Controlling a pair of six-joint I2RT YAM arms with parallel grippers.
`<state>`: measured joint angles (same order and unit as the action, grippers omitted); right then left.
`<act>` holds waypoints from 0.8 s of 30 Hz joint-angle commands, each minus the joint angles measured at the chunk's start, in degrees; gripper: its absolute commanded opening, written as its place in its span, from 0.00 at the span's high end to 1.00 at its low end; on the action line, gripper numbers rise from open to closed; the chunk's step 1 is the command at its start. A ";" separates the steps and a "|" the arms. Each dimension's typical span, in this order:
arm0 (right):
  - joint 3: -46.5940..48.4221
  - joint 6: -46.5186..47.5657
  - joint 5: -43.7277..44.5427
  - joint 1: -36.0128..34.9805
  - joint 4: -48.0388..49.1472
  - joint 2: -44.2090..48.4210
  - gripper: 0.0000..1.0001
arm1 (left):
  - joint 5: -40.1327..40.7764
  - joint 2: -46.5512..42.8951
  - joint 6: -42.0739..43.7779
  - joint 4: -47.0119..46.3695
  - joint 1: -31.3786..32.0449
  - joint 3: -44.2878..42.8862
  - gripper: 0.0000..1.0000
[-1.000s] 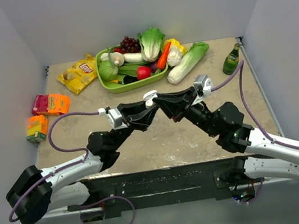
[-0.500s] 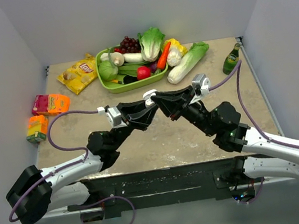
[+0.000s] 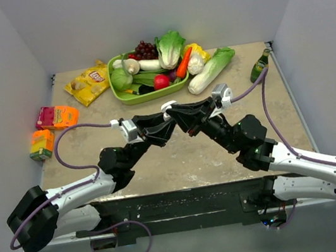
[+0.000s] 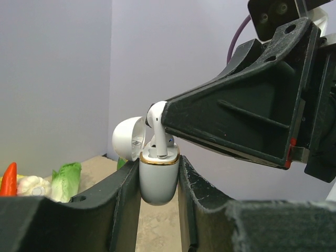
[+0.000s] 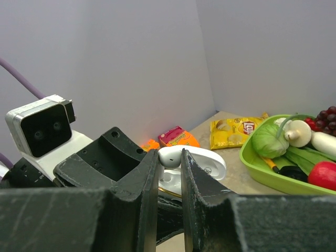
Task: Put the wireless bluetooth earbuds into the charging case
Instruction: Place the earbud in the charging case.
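My left gripper (image 4: 157, 197) is shut on the white charging case (image 4: 157, 181), held upright above the table by its lower body. The case has a gold rim, and its lid (image 4: 128, 139) hangs open to the left. My right gripper (image 5: 169, 163) is shut on a white earbud (image 5: 170, 156). In the left wrist view the earbud (image 4: 157, 126) stands with its stem down in the case's opening. A second white rounded shape (image 4: 171, 140) sits in the case just behind it. From above, both grippers meet at the case (image 3: 168, 107) over the table's middle.
A green tray (image 3: 118, 96) of vegetables and grapes stands at the back centre. A chips bag (image 3: 87, 82) lies to its left and a napa cabbage (image 3: 210, 70) to its right. A green bottle (image 3: 260, 68) is at the right edge, with orange and pink boxes (image 3: 56, 117) at the left.
The right arm has edged a little left and forward with the earbud. The left arm holds the case still.
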<state>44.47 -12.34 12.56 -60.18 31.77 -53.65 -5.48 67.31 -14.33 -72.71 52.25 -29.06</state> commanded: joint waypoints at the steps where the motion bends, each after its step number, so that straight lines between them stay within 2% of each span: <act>1: 2.29 1.09 0.72 -0.55 -0.92 -0.67 1.00 | 0.82 -0.60 0.97 -10.44 0.13 -2.58 1.00; 24: 1.94 2.06 3.97 -1.25 -7.07 0.39 1.00 | 1.52 -2.53 1.50 -9.82 0.13 -2.14 1.00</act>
<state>45.17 -11.20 15.75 -60.84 28.25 -53.17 -4.23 66.94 -13.89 -71.26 52.25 -29.06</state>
